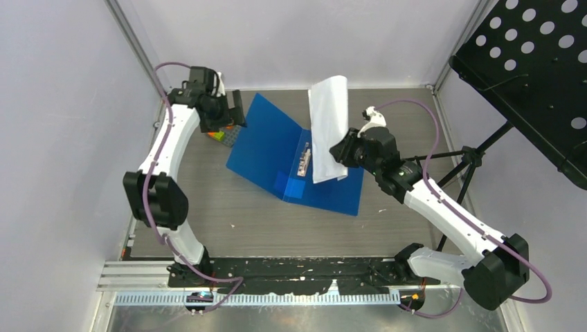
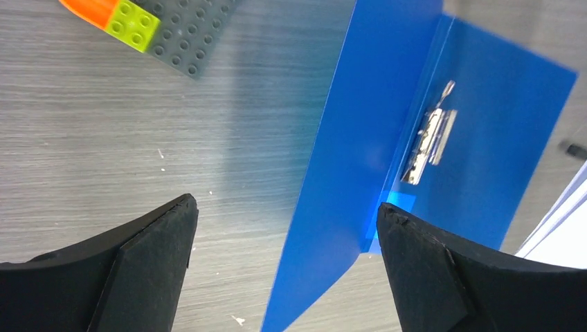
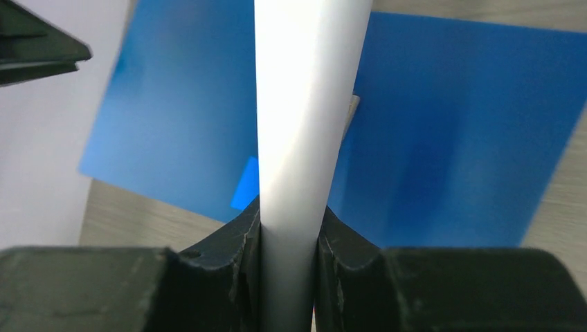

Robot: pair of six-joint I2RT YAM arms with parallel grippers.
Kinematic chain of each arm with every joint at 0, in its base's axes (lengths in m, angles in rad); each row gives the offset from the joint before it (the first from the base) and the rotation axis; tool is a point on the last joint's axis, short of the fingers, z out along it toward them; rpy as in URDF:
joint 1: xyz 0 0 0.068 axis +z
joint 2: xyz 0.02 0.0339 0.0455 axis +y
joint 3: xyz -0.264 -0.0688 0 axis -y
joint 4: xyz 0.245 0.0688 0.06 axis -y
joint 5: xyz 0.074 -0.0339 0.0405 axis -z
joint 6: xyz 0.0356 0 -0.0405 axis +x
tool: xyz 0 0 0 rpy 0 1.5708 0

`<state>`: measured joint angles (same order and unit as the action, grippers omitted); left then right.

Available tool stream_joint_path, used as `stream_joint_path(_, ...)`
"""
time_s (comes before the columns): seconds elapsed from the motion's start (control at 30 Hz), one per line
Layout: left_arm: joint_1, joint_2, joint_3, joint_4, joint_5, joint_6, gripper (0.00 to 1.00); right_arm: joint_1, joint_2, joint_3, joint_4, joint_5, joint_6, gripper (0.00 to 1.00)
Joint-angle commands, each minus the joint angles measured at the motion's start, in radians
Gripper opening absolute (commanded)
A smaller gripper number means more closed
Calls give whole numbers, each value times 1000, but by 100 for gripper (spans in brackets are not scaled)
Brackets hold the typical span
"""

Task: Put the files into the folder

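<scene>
1. Blue plastic makes up the folder (image 1: pixel 277 149), which lies open near the middle of the grey table (image 1: pixel 208 214).
2. A shiny metal clip (image 2: pixel 430 138) sits along the fold inside the folder.
3. The white files (image 1: pixel 327 117) stand up tall over the right half of the folder, and they curl a little.
4. The right gripper (image 3: pixel 289 211) pinches the files near their low end, with a black finger pressed tight on each side of the paper.
5. The bottom edge of the files may touch the folder, but the views do not show it well.
6. The left gripper (image 2: pixel 285 206) hangs over the left side of the folder with its fingers wide apart and nothing between them.
7. Some toy bricks (image 2: pixel 149 24), grey, green and orange, lie on the table just beside the folder's left cover.
8. A black music stand (image 1: pixel 533 69) with round holes stands to the right of the table.
</scene>
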<state>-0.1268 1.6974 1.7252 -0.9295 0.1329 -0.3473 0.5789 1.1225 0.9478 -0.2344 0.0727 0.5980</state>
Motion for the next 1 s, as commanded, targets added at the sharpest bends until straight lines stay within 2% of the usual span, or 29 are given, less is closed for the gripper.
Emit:
stream_joint_path(0.0,-17,76,67,-116,34,99,100,-68,-28,-63,32,-9,26,31)
stream_joint_path(0.23,-17,29,-163,49,240,34,96,-138,3,-115,50,5,-4,31)
stream_joint_path(0.3,-17,0,-235,94,273,7,92,-146,19,-127,59,11,-9,31)
stream_joint_path(0.4,-19,-50,-360,157,305,-50,80,-151,55,-138,77,13,-14,31)
stream_joint_path(0.47,-20,-88,-426,180,296,-76,70,-151,80,-142,86,11,-17,31)
stream_joint_path(0.63,-22,-217,-561,179,252,-88,23,-152,134,-147,110,-21,-20,31)
stream_joint_path(0.7,-26,-268,-604,171,252,-85,2,-151,153,-147,117,-43,-20,31)
stream_joint_path(0.83,-39,-365,-682,154,242,-91,0,-151,182,-154,135,-90,-9,31)
stream_joint_path(0.97,-65,-481,-836,200,244,-197,0,-142,188,-167,158,-133,20,31)
